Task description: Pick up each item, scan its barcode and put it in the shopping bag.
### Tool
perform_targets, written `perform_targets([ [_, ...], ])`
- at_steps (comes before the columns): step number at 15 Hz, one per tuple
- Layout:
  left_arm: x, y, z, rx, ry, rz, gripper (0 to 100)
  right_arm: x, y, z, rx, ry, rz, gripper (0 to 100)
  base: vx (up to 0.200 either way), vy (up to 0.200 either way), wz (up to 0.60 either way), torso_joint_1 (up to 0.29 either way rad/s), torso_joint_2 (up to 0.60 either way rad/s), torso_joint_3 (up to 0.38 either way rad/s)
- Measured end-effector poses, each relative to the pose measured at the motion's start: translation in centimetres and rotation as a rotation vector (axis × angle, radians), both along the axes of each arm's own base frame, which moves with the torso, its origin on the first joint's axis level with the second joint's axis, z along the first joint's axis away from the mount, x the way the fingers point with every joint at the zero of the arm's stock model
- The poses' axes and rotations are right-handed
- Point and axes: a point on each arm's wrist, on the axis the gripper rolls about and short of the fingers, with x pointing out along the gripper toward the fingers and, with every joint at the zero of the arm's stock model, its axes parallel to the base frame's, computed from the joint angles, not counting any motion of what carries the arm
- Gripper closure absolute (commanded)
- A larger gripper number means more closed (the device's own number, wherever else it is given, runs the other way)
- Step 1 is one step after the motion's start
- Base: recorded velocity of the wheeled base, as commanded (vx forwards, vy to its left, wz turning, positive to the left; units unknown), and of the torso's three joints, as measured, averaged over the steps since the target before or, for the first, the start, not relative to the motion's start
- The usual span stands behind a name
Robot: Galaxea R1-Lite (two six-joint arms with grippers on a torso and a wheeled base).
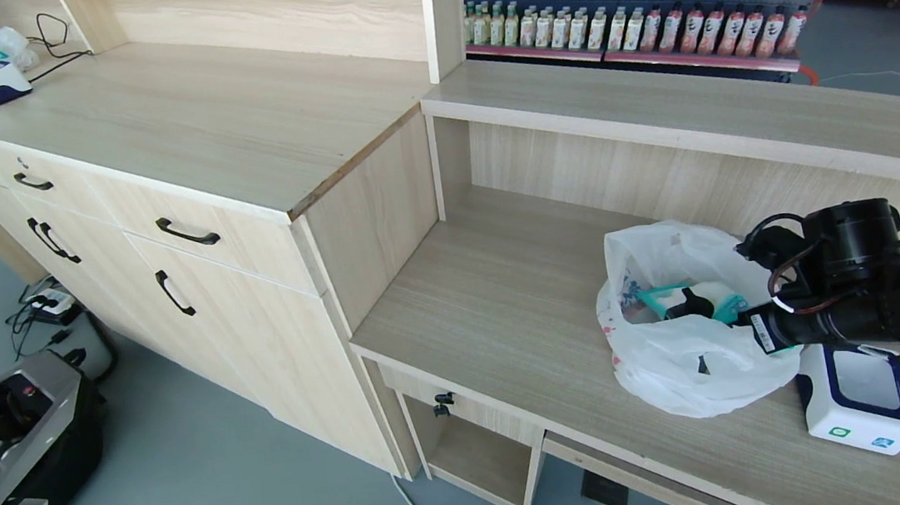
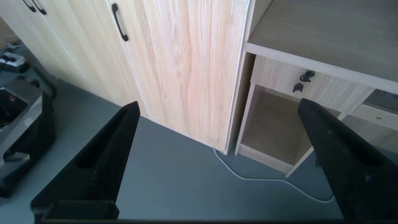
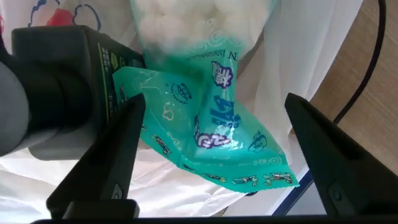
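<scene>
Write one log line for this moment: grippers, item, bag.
right gripper open over shopping bag | green packet inside bag | left gripper open above floor | scanner beside bag

Left gripper (image 2: 217, 167), right gripper (image 3: 217, 158): jaws wide apart

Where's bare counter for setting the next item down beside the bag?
Free: the lower counter between the tall cabinet's side and the shopping bag; also the wide upper counter. Crowded: the right end, where bag, scanner and right gripper bunch together.
</scene>
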Motion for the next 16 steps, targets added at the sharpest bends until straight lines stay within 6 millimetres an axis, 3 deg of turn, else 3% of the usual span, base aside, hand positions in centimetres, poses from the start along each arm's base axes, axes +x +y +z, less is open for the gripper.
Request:
perform_targets([
  [2,0.0,0.0,0.0,0.000,0.000,0.000,0,0.1,0.0,1.3,-0.002,-0.044,0.006,0,0.000,0.000,0.00,0.000,0.00,0.000],
  [6,0.0,0.0,0.0,0.000,0.000,0.000,0,-1.4,1.0,6.3,-0.033,-0.206,0.047,0,0.000,0.000,0.00,0.000,0.00,0.000],
  [11,0.0,0.0,0.0,0.000,0.000,0.000,0,-4.6,-1.4,12.4,-0.177,-0.421,0.022,0,0.000,0.000,0.00,0.000,0.00,0.000],
  [16,0.0,0.0,0.0,0.000,0.000,-0.001,0,-8.0,-1.8,17.5,-0.255,-0.639,0.153,0,0.000,0.000,-0.60,0.002,0.00,0.003],
])
